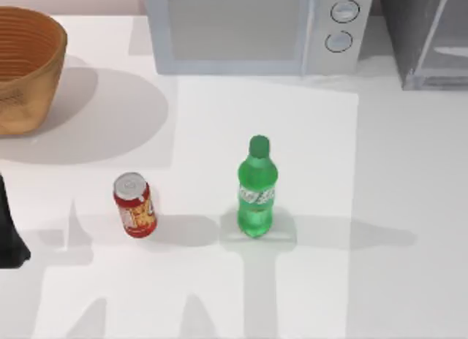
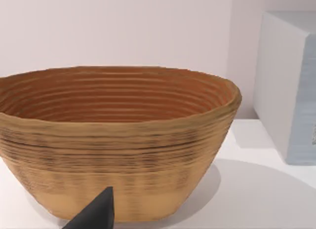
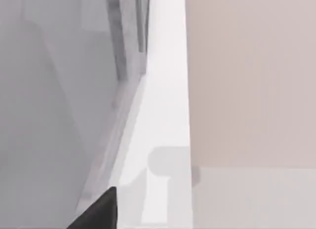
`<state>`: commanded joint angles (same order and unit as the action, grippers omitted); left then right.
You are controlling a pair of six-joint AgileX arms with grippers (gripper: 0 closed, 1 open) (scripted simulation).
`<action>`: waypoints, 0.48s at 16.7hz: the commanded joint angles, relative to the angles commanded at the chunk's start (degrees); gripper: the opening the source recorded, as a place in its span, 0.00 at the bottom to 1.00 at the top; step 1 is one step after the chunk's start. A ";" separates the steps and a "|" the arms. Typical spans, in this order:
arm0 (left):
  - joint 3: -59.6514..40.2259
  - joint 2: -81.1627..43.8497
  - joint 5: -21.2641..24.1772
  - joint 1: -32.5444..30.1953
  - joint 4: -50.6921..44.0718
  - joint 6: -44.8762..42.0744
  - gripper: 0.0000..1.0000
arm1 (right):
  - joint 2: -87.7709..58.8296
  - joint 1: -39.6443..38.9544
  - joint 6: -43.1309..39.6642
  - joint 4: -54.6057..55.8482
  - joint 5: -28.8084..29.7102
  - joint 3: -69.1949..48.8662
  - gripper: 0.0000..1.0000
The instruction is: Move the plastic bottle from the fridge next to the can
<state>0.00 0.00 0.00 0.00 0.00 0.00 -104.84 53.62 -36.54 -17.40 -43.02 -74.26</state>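
The bottle (image 1: pixel 256 189) stands upright on the desk (image 1: pixel 380 207), out in the open near the middle, well apart from the fridge (image 1: pixel 428 36) at the far right corner. The can (image 1: pixel 134 205) stands upright to its left, with a clear gap between them; they do not touch. By the look of it the bottle is already out of the fridge and set beside the can, so the task seems close to done or done.

The left end effector (image 2: pixel 94 216) shows as one dark finger tip in the left wrist view, facing the basket (image 2: pixel 116 140); I cannot tell whether it is wide or narrow. The right end effector (image 3: pixel 96 211) likewise shows one dark tip, beside the fridge wall, and its opening cannot be told either. A dark part of the left arm sits at the desk's left edge in the top view.

The bottle is likely light, thin-walled and smooth, so it may dent or slip; being tall, it could tip. A hold on the body near the label band, below the neck, would suit best
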 joint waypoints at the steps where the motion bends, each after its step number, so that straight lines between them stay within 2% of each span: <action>1: 0.00 0.00 0.00 0.00 0.00 0.00 1.00 | 0.01 -0.42 0.51 0.50 0.08 0.01 1.00; 6: 0.00 0.00 0.00 0.00 0.00 0.00 1.00 | 0.38 0.13 0.51 0.73 0.10 0.40 1.00; 8: 0.00 0.00 0.00 0.00 0.00 0.00 1.00 | 0.74 -1.39 2.43 2.10 2.02 1.26 1.00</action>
<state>0.00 0.00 0.00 0.00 0.00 0.00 -104.10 52.23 -34.12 -15.30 -41.00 -73.01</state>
